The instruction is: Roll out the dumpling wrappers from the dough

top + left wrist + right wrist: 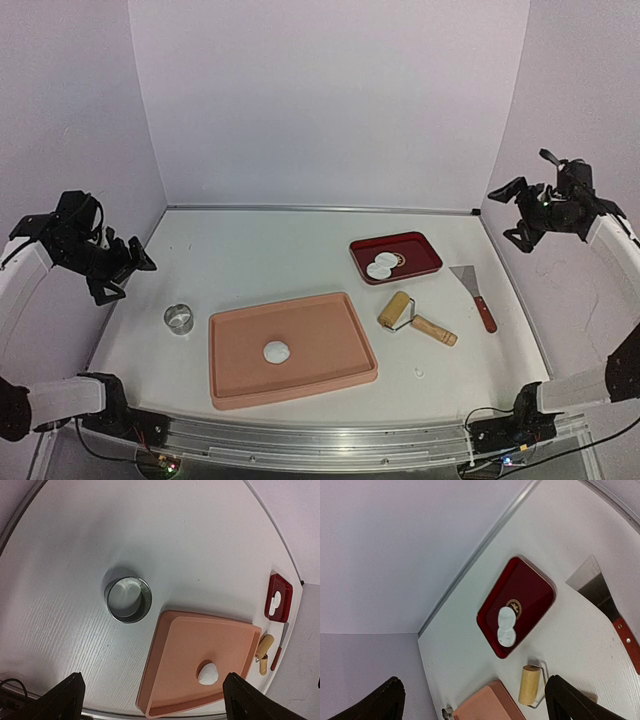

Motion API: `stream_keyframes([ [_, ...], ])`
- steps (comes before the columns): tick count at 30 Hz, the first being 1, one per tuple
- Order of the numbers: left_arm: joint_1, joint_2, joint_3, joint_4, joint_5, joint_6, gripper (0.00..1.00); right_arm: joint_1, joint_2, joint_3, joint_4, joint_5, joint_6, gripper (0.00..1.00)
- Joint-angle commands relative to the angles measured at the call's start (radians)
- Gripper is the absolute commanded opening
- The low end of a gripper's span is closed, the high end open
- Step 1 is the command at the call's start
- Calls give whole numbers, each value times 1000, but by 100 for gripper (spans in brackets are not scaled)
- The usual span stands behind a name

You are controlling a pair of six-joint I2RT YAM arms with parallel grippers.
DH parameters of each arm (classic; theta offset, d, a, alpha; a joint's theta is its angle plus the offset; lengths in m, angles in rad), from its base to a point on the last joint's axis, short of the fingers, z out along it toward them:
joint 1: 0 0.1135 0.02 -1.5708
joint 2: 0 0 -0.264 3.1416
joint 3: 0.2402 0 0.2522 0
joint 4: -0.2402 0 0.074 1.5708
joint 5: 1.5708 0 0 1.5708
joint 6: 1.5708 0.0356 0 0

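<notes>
A small round blob of white dough [276, 351] [208, 673] lies near the middle of the pink tray [330, 335] [190, 645]. Two dumpling wrappers [382, 265] [506, 630], thin white discs that overlap, rest in the red tray [415, 250] [530, 592]. My left gripper [125, 275] [152, 690] hangs open, high over the table's left edge and well clear of the dough. High at the right edge, my right gripper [510, 213] [474, 690] is open too, with nothing between its fingers.
A metal ring cutter [179, 319] [128, 599] stands left of the pink tray. A wooden roller [397, 309] [529, 685] lies just right of the pink tray. A red-handled scraper [473, 290] [600, 592] lies to the right. Walls close in on three sides.
</notes>
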Motion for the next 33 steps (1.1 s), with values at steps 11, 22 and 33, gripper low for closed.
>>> stream_keyframes([
  [11, -118, 76, -17, 70, -32, -50, 95, 515, 256, 140, -575, 654, -443, 98],
  [22, -126, 131, 5, 86, -20, -28, 92, 577, 364, -20, -448, 520, -690, 98],
  [33, -128, 158, 29, 108, -18, -66, 91, 578, 599, -51, -300, 515, -818, 97],
])
